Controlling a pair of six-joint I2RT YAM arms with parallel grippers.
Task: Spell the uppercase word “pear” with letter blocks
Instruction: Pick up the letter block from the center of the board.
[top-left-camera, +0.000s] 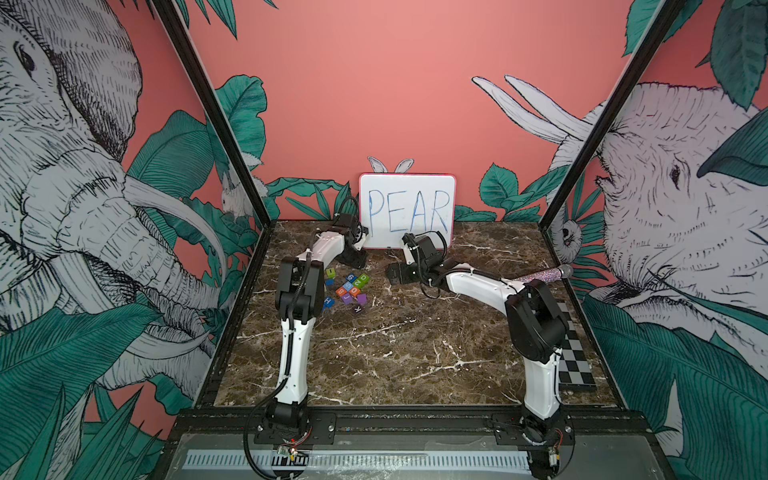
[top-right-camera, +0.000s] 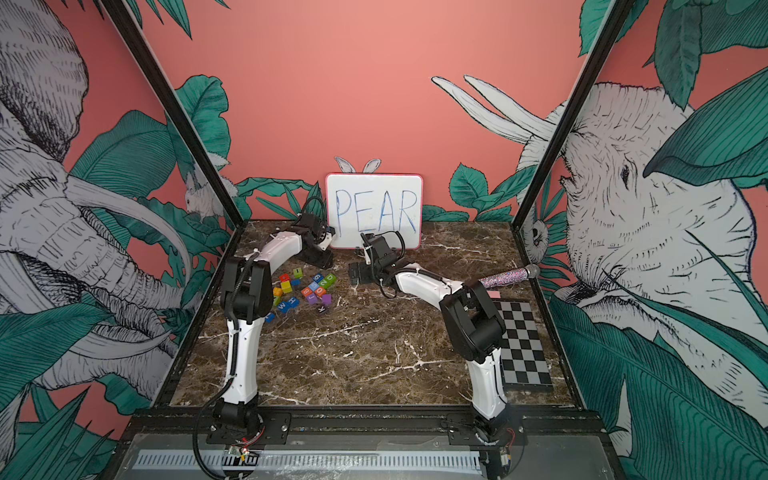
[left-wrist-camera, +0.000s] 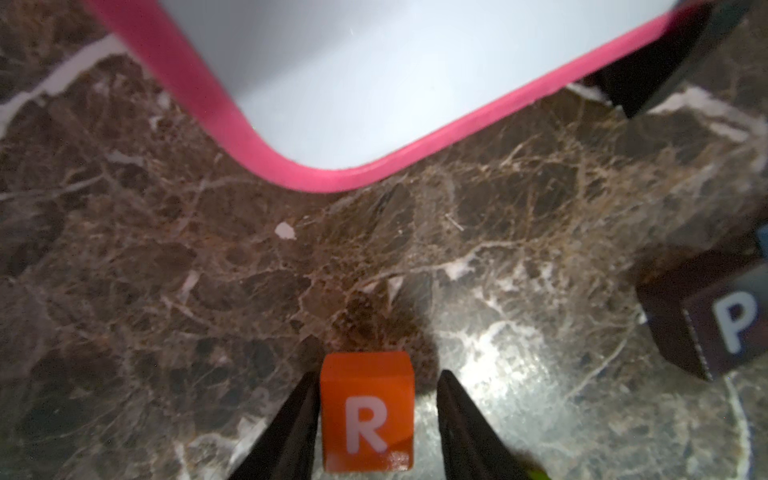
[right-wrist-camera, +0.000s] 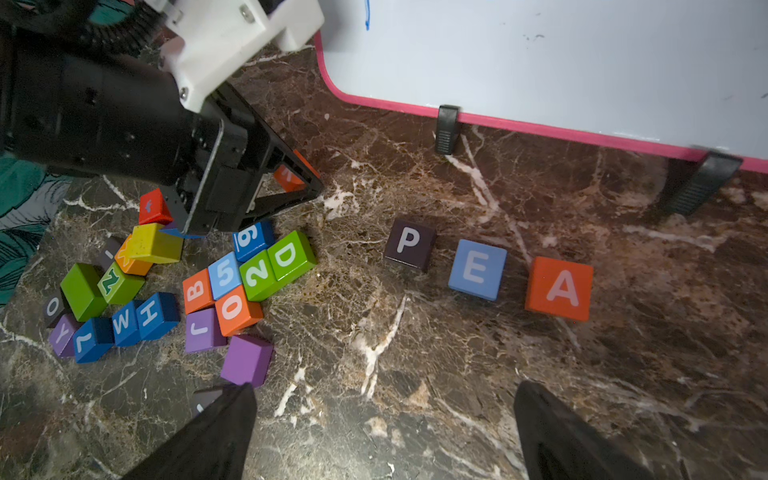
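An orange-red R block (left-wrist-camera: 368, 411) sits between the fingers of my left gripper (left-wrist-camera: 376, 376). One finger (left-wrist-camera: 299, 411) touches it and the other stands a small gap away, so the jaws are open. In the right wrist view the R block (right-wrist-camera: 286, 174) shows inside that left gripper (right-wrist-camera: 299, 174), near the whiteboard's corner. The dark brown P (right-wrist-camera: 409, 244), blue E (right-wrist-camera: 477, 269) and orange-red A (right-wrist-camera: 560, 287) lie in a row before the board. My right gripper (right-wrist-camera: 385, 388) hovers wide open and empty in front of the row. The P (left-wrist-camera: 723, 324) also shows beside the R.
A whiteboard (top-left-camera: 407, 208) with PEAR handwritten on it leans on the back wall on black feet. A pile of several loose coloured blocks (top-right-camera: 307, 286) lies left of centre. A glittery microphone (top-left-camera: 544, 274) and a checkerboard (top-right-camera: 523, 345) sit on the right.
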